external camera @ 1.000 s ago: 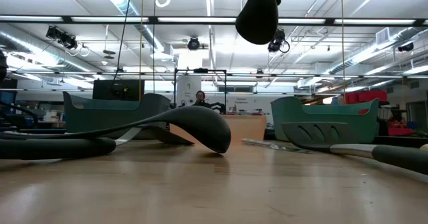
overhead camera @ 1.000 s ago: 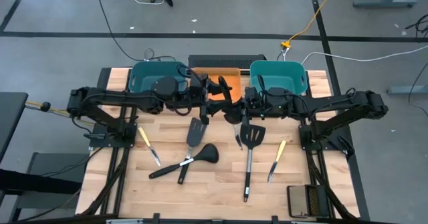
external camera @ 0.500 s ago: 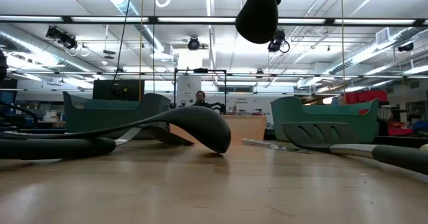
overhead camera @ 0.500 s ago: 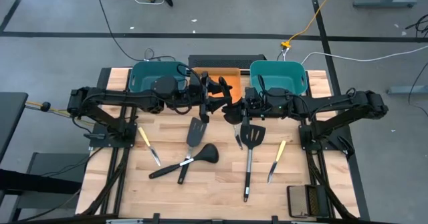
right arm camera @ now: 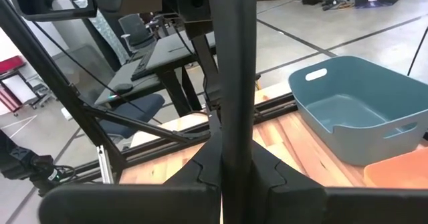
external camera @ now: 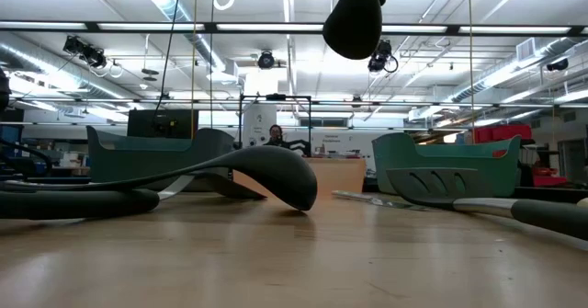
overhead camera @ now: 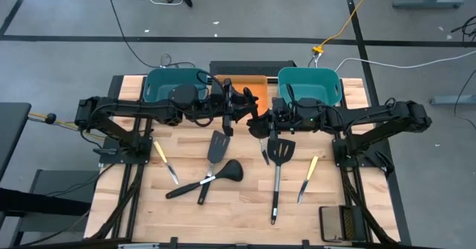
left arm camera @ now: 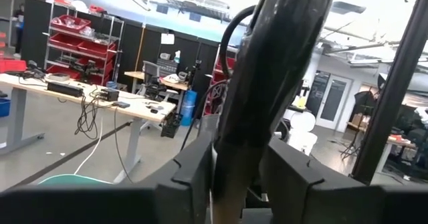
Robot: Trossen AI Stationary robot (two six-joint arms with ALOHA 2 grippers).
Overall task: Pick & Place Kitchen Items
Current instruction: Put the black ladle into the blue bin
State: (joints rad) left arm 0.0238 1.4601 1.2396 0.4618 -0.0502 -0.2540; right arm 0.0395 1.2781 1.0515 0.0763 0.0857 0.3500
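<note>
A black ladle hangs high over the table's middle, between my two arms. Its round bowl (external camera: 354, 18) shows at the top of the low view and as a dark shape (overhead camera: 256, 127) in the high view. My right gripper (overhead camera: 270, 117) is shut on its handle, and my left gripper (overhead camera: 245, 106) has closed on it from the other side. On the wood lie two black slotted spatulas (overhead camera: 216, 146) (overhead camera: 281, 151), a second black ladle (overhead camera: 229, 172), two yellow-handled knives (overhead camera: 162, 158) (overhead camera: 308, 173) and a slim silver knife (overhead camera: 264, 154). My left gripper (left arm camera: 237, 177) has the ladle's black handle (left arm camera: 249, 134) between its two fingers (left arm camera: 195, 174), one on each side. The fingers come nearly level from the table's left and lie across the handle. The ladle is clear of the table. My right gripper (right arm camera: 239, 167) pinches the straight black handle (right arm camera: 239, 110) between its two fingers (right arm camera: 204, 167). They come about level from the table's right and lie across the handle, which runs roughly upright through them. The bowl hangs below, clear of the table.
Two teal bins (overhead camera: 175, 85) (overhead camera: 309, 84) stand at the far edge with an orange bin (overhead camera: 253, 93) between them, just behind the two grippers. Bare wood lies along the near edge (overhead camera: 223, 219). A small dark box (overhead camera: 338, 223) sits at the near right corner.
My left gripper's fingers have drawn together about the raised ladle's handle. Both arms and the ladle have kept their places, and nothing on the table has moved.
</note>
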